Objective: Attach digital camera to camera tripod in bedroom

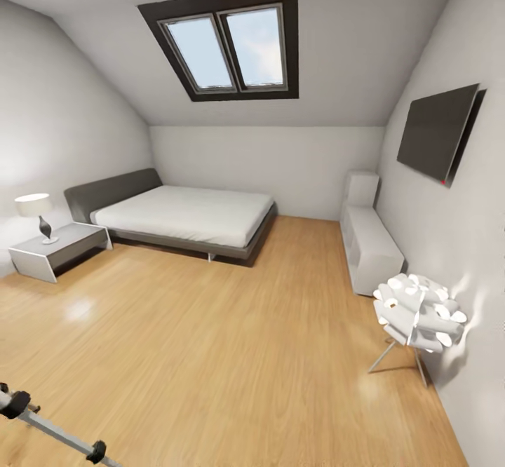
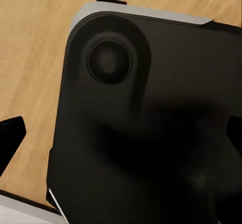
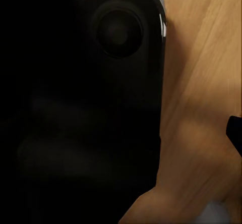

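Observation:
I face the bedroom with its light wood plank floor [image 1: 210,341]. In the bottom left corner of the head view, a silver telescopic leg of the camera tripod [image 1: 59,437] with black joints slants across the floor. The digital camera is out of view. In the left wrist view my left gripper [image 2: 121,135] is open, with its dark fingertips [image 2: 11,135] at the frame's two sides and my own black base behind them. My right gripper [image 3: 121,133] hangs over the same dark base, with one fingertip [image 3: 235,133] showing far out at the side and nothing held.
A grey bed [image 1: 186,218] stands at the back left, with a white nightstand [image 1: 59,248] and lamp [image 1: 38,214] beside it. Along the right wall are a low white shelf [image 1: 368,242], a white floor lamp [image 1: 417,316] and a wall screen [image 1: 438,130]. A skylight [image 1: 231,46] sits overhead.

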You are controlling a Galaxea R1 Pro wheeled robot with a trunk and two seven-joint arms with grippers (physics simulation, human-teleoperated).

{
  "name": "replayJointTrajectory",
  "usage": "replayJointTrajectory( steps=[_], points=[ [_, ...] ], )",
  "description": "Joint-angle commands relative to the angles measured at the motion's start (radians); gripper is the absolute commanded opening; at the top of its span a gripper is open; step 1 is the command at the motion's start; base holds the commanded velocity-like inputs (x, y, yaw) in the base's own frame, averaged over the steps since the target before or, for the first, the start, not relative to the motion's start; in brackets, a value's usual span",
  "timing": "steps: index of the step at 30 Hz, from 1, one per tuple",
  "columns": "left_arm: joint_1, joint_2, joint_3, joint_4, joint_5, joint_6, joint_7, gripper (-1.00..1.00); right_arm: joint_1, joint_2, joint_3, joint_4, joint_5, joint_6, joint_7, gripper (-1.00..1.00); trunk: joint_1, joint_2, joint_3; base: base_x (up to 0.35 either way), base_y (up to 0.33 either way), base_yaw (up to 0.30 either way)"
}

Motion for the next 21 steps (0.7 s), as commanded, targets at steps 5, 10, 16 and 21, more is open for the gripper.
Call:
replayJointTrajectory(
  steps=[5,10,16,21],
  points=[
    [0.000,0.001,0.000,-0.001,0.006,-0.003,0.001,1.00,0.000,0.000,0.000,0.000,0.000,-0.003,-0.001,1.00,0.000,0.000,-0.001,-0.238,0.230,-0.001],
    [0.000,0.001,0.000,-0.001,0.006,-0.002,0.000,1.00,0.000,0.000,0.001,0.000,0.000,-0.003,-0.001,1.00,0.000,0.000,-0.001,-0.185,0.269,0.000],
    [0.000,0.001,-0.001,-0.001,0.006,-0.002,0.000,1.00,0.000,0.000,0.001,0.000,0.000,-0.005,-0.001,1.00,0.000,0.000,-0.001,-0.049,0.174,0.000],
    [0.000,0.001,-0.002,-0.001,0.006,-0.002,0.001,1.00,0.000,0.000,-0.003,0.000,0.000,-0.005,-0.001,1.00,0.000,0.000,-0.001,-0.009,0.031,0.000]
  ],
)
